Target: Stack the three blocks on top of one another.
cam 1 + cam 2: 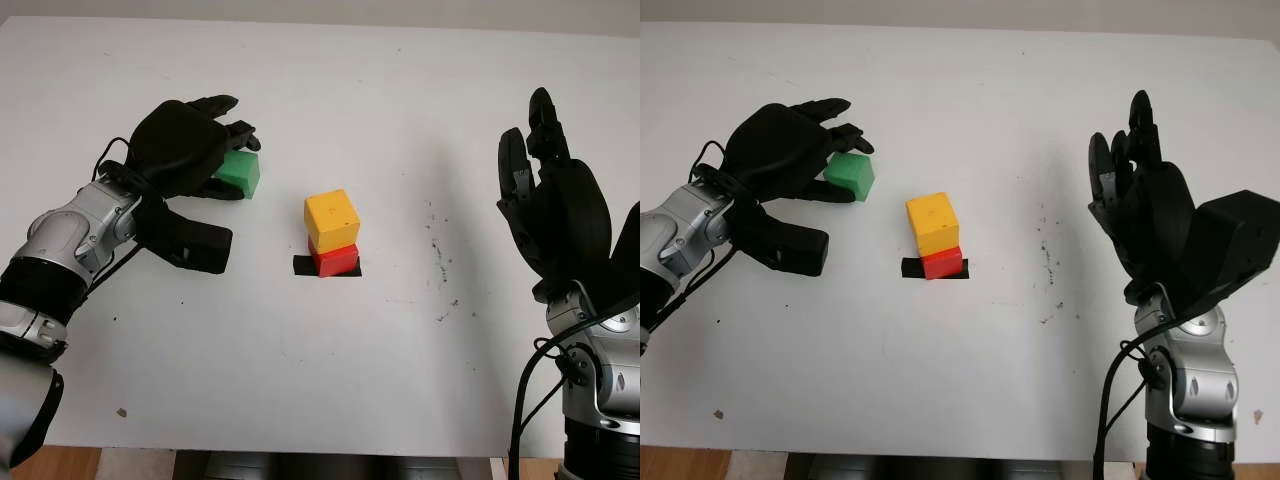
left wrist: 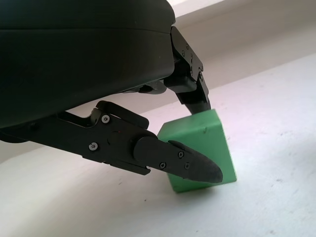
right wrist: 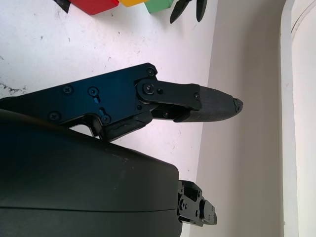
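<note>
Black three-finger left hand [image 1: 190, 150] grips a green cube [image 1: 240, 173] left of the yellow-on-red block stack [image 1: 332, 232] on the white table [image 1: 400, 100]; right hand [image 1: 550, 200], right of the stack, is open.

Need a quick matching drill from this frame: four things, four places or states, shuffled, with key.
Things:
1. green block
2. yellow block
3. red block
4. right hand

States:
A. open, raised at the table's right side
B. bottom of the stack, on black tape
C. between the left hand's fingers
D. on top of another block

Pairs: 1-C, 2-D, 3-B, 4-A
</note>
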Robot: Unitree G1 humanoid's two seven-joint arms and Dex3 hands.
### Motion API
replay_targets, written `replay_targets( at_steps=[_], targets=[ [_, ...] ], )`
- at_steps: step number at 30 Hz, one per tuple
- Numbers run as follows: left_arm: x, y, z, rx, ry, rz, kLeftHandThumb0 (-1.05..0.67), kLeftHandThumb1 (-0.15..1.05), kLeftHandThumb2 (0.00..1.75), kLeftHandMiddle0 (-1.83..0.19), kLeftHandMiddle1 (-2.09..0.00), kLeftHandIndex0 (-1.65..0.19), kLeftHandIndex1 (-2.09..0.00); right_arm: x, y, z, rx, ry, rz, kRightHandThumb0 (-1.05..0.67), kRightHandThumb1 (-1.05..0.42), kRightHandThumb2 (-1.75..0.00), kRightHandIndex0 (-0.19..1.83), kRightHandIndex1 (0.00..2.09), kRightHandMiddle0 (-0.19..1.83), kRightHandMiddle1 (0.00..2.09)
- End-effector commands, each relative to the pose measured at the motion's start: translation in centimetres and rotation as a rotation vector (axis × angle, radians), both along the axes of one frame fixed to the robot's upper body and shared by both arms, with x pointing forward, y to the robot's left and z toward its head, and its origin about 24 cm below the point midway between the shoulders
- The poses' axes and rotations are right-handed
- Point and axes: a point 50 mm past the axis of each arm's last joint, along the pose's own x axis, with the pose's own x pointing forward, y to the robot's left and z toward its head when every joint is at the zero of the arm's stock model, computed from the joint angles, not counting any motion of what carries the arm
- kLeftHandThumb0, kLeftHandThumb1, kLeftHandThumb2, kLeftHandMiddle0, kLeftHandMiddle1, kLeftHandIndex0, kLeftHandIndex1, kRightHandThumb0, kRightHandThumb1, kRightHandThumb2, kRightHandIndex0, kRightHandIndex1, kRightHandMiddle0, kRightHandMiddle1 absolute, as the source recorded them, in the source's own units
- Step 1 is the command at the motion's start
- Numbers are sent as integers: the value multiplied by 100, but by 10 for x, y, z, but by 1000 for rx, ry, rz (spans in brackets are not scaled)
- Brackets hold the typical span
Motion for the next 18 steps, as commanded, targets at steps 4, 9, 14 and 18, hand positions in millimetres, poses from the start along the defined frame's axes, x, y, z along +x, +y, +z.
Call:
replay_targets(
  at_steps=[4, 9, 14, 18],
  targets=[
    [1, 3, 6, 43, 36, 35, -67, 96, 5, -11, -2, -29, -7, -3, 0, 5, -14, -22, -6, -64, -105, -50, -19, 0, -19, 0],
    [1, 4, 6, 44, 65, 54, -69, 96, 5, -7, -3, -27, -6, -4, 0, 4, -15, -20, -7, -63, -105, -50, -19, 0, -19, 1],
    [1, 3, 6, 37, 66, 53, -70, 96, 5, -6, -4, -32, -8, -4, 0, 4, -15, -19, -8, -63, -105, -50, -19, 0, -19, 0],
    [1, 2, 6, 26, 48, 41, -67, 100, 7, -9, -6, -45, -12, -5, 0, 4, -16, -19, -10, -62, -105, -50, -19, 0, -19, 0]
  ],
)
